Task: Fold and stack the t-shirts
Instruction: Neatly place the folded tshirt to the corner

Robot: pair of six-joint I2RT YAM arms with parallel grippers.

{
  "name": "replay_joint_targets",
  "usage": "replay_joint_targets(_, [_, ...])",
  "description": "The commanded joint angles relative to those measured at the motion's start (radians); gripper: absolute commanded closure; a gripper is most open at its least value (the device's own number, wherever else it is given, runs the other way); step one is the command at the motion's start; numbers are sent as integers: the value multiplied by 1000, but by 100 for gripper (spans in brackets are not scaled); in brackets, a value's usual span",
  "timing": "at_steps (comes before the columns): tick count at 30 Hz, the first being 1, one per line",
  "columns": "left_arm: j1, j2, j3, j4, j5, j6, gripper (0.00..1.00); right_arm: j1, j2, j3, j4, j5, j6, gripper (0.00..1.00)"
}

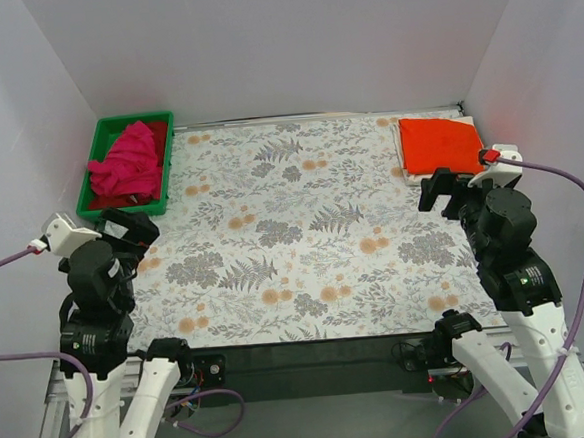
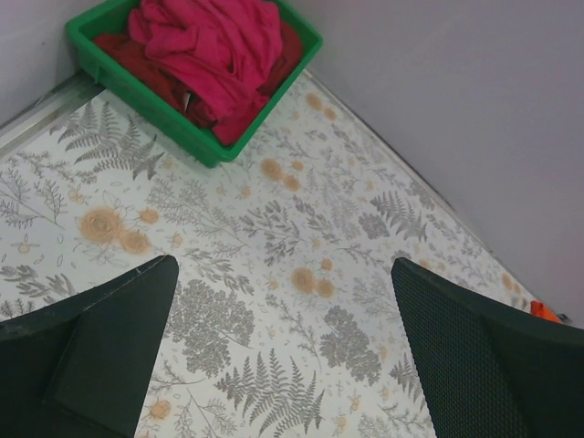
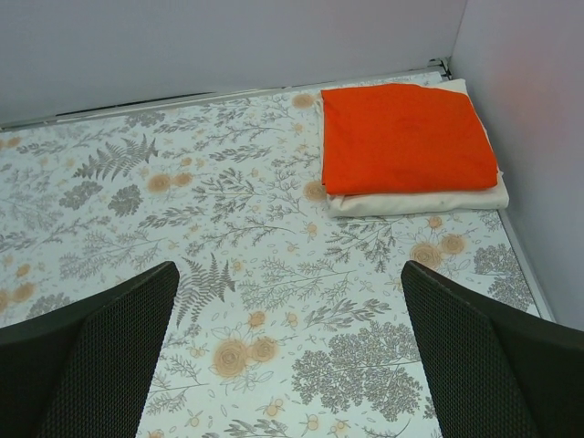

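Left claw (image 2: 283,263): spread wide, nothing between the dark fingers (image 2: 100,347), hanging over bare patterned cloth at the left edge of the overhead view.
Right claw (image 3: 289,265): also spread wide and empty, at the right of the overhead view, just below the folded stack and apart from it.
Grey floral-print cloth (image 1: 303,238): flat over most of the counter, centre of frame.
Green plastic tray (image 2: 137,99): upper left corner, at the cloth's edge.
Magenta-pink t-shirt (image 1: 128,162): crumpled and unfolded in the tray, heaped over darker red fabric (image 2: 119,50).
Orange-red t-shirt (image 1: 439,144): folded to a neat rectangle, upper right corner, top of the stack.
Cream-white t-shirt (image 3: 420,199): folded beneath the orange-red one, only its lower and right edges showing in the right wrist view.
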Motion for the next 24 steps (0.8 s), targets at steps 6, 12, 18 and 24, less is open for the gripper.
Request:
replay_joint_targets(6, [-8, 95, -40, 33, -2, -52, 2, 7, -43, -56, 100, 18, -12, 2])
replay_joint_targets(12, [-9, 132, -44, 57, 22, -49, 2, 7, -57, -76, 108, 9, -10, 2])
replay_joint_targets(18, [-9, 140, -61, 79, 59, -52, 2, 7, -72, -96, 115, 3, -8, 2])
replay_joint_targets(24, [-11, 137, -81, 88, 76, -47, 2, 7, -65, -119, 137, -22, 4, 2])
